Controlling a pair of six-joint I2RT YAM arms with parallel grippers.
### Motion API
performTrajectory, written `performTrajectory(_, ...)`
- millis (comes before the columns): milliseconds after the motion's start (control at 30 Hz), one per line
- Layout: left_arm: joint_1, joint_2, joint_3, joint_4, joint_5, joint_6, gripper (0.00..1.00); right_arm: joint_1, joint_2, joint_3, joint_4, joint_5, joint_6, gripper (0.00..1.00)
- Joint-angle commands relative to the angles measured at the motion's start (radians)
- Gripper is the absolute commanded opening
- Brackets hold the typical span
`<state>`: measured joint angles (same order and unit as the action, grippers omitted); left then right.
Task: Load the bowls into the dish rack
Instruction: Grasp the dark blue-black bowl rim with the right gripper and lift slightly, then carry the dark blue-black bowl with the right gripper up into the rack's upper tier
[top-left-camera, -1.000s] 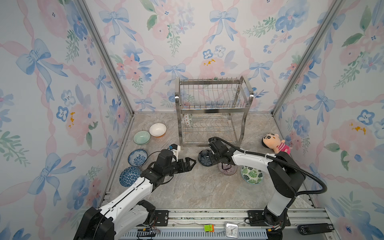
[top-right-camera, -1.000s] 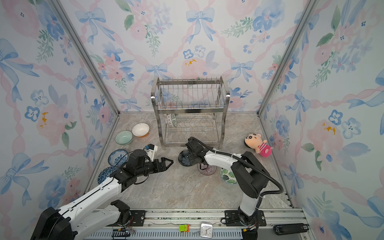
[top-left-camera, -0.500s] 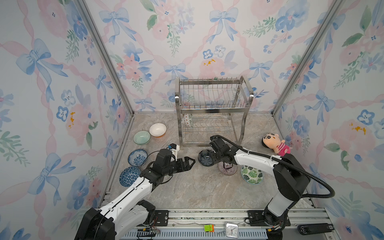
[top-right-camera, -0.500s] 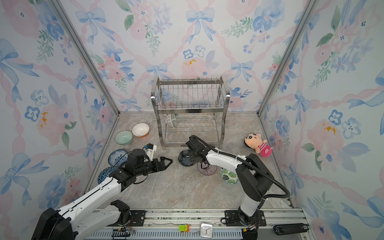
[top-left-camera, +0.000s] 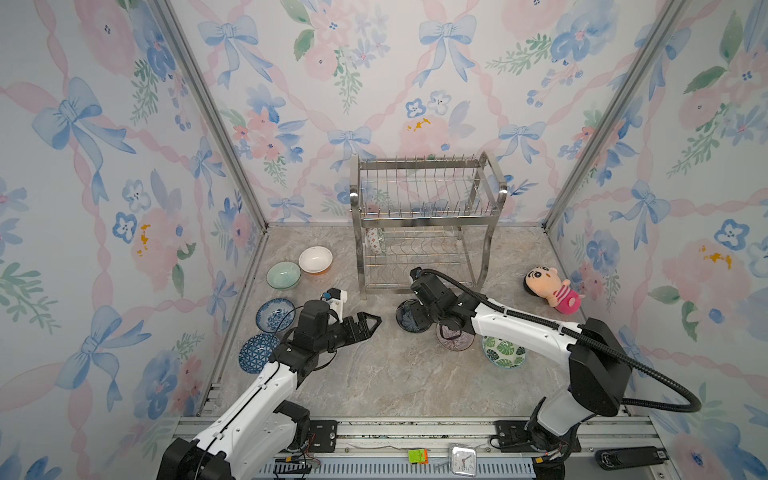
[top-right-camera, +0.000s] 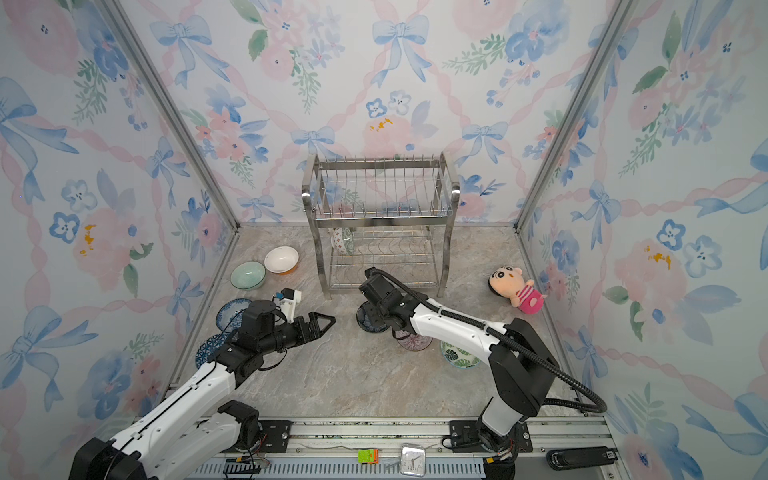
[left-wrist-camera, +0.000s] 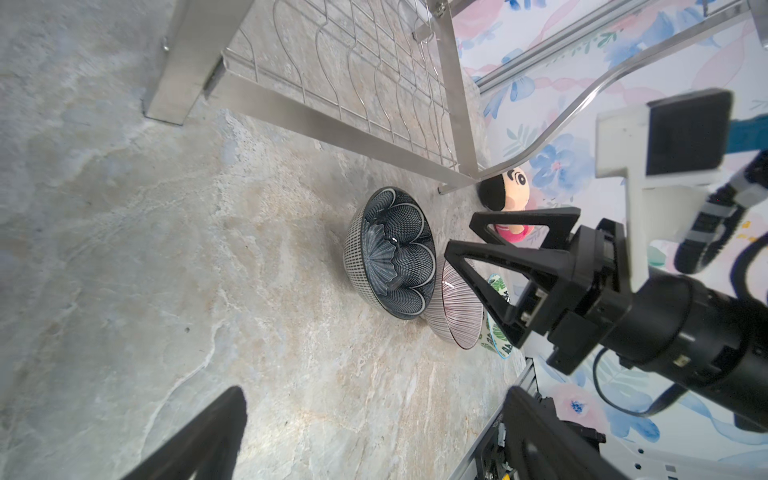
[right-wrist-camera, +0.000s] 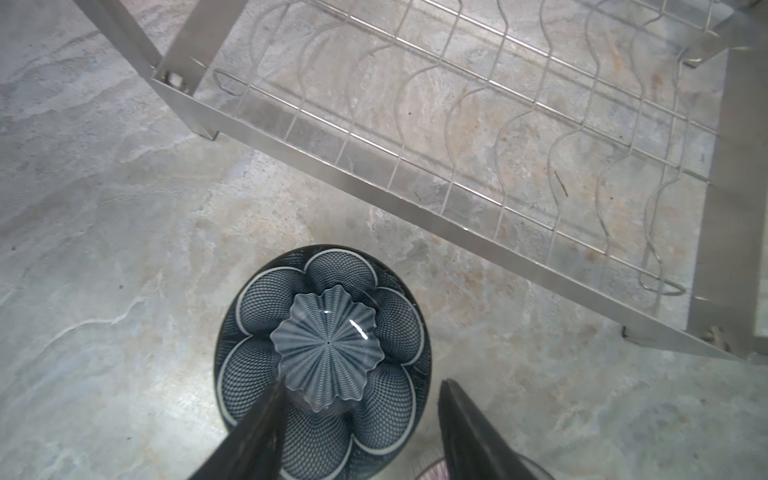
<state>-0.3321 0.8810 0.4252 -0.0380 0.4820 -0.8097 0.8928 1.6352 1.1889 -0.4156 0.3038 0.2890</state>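
Observation:
The navy petal bowl (right-wrist-camera: 324, 345) sits on the stone floor in front of the dish rack (top-left-camera: 424, 216). My right gripper (right-wrist-camera: 361, 386) is part open above it, both fingers clear of the rim. My left gripper (top-left-camera: 368, 326) hovers open and empty to the left of that bowl (top-left-camera: 405, 322). A patterned bowl (top-left-camera: 375, 241) stands on edge at the left end of the rack's lower tier. The pink-striped bowl (top-left-camera: 453, 336) and the green leaf bowl (top-left-camera: 505, 353) lie partly under my right arm.
Along the left wall lie an orange-and-white bowl (top-left-camera: 316, 259), a pale green bowl (top-left-camera: 283, 275), a blue floral bowl (top-left-camera: 272, 315) and a blue geometric bowl (top-left-camera: 255, 353). A pink plush doll (top-left-camera: 550, 286) lies right of the rack. Patterned walls close in three sides.
My right gripper's jaws have spread apart above the navy bowl, and the bowl stays on the floor. The left arm has moved a little to the left.

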Motion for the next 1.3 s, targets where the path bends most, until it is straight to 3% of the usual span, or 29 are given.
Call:
performTrajectory(0, 0.043, -0.027, -0.044, 0.029, 0.075, -0.024, 0.98, 0.044, 0.056, 0.049, -0.039, 0.0, 0.023, 0.61)
performTrajectory(267, 0.155, -0.082, -0.131, 0.072, 0.185, -0.068, 0.98, 0.119, 0.167, 0.095, -0.025, -0.011, 0.051, 0.61)
performTrajectory(533, 0.166, -0.096, -0.145, 0.077, 0.196, -0.081, 0.98, 0.13, 0.259, 0.117, -0.008, -0.022, 0.067, 0.6)
performTrajectory(1267, 0.167, -0.071, -0.128, 0.05, 0.178, -0.056, 0.98, 0.116, 0.285, 0.104, 0.026, -0.01, 0.03, 0.21)
